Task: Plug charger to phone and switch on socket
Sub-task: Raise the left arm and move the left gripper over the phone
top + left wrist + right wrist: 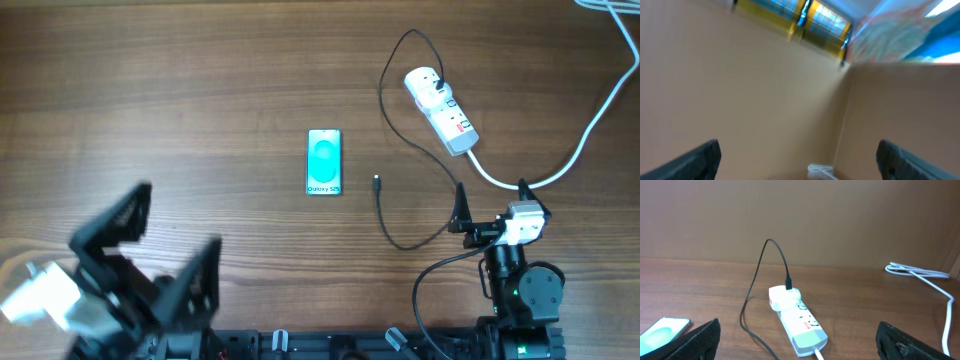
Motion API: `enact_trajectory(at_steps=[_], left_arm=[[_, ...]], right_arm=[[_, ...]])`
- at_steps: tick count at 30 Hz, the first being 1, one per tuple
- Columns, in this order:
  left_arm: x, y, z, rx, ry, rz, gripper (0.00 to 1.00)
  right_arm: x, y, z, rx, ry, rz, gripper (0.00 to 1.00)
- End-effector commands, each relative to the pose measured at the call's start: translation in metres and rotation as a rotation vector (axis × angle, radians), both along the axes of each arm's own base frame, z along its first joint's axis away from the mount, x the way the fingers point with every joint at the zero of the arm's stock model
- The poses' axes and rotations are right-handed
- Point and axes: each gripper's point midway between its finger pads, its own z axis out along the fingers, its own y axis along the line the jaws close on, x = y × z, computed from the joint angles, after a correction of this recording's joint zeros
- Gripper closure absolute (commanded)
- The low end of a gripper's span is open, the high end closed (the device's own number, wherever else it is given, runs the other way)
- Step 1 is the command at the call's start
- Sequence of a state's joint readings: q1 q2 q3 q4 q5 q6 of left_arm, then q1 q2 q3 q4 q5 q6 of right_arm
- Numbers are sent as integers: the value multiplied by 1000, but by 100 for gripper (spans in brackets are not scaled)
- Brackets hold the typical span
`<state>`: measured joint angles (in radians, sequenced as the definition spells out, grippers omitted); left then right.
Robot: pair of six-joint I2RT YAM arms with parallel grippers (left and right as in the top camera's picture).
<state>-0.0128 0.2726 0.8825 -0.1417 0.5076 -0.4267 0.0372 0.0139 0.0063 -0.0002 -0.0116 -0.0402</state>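
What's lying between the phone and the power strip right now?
In the overhead view, the charger cable crosses between the phone and the power strip, its connector tip lying unplugged.

I read only 1 text: "Galaxy S25", small print near bottom edge of phone (pixel 323 162) screen, overhead view. Red marks on power strip (pixel 442 110) too small to read, both overhead and right wrist. Phone corner in right wrist view: no legible print. Left wrist view blurred, nothing readable.
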Motion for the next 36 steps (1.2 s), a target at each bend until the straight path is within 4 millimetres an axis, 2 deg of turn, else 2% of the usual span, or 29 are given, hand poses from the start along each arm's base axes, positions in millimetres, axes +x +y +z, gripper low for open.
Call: enact_trajectory(at_steps=[1,3,6,7,11,12,13,16,22,24,28,31,36], left_arm=[[43,-11,19,123,233,-33,0],[67,-15,6,166,443,-67,0],[103,-16,-37,228,830,-110,0],[124,-37,-55,52,1079,-279,0],[145,-44,-92,26,1264,-321,0],[149,-48,-108,45,1334,-313,0],[151,-50,-124,78,1394,-282,0],[157,-49,-176,168,1593,-24,0],[170,-74,-242,371,1711,274,0],[183,-81,-266,445,1710,350,0],[199,-100,-304,518,1736,367,0],[204,-103,-319,535,1756,374,0],[221,-113,-333,634,1683,297,0]], right_arm=[[0,1,1,-12,-7,8,0],[0,1,1,-12,-7,8,0],[0,1,1,-12,-7,8,0],[0,1,1,-12,-8,8,0],[0,1,1,-12,-7,8,0],[0,1,1,-12,-7,8,0],[0,1,1,-12,-8,8,0],[0,1,1,-12,-7,8,0],[0,1,1,-12,-7,8,0],[0,1,1,-12,-7,8,0],[0,1,1,-12,-7,8,0],[0,1,1,-12,-7,8,0],[0,1,1,-12,-8,8,0]])
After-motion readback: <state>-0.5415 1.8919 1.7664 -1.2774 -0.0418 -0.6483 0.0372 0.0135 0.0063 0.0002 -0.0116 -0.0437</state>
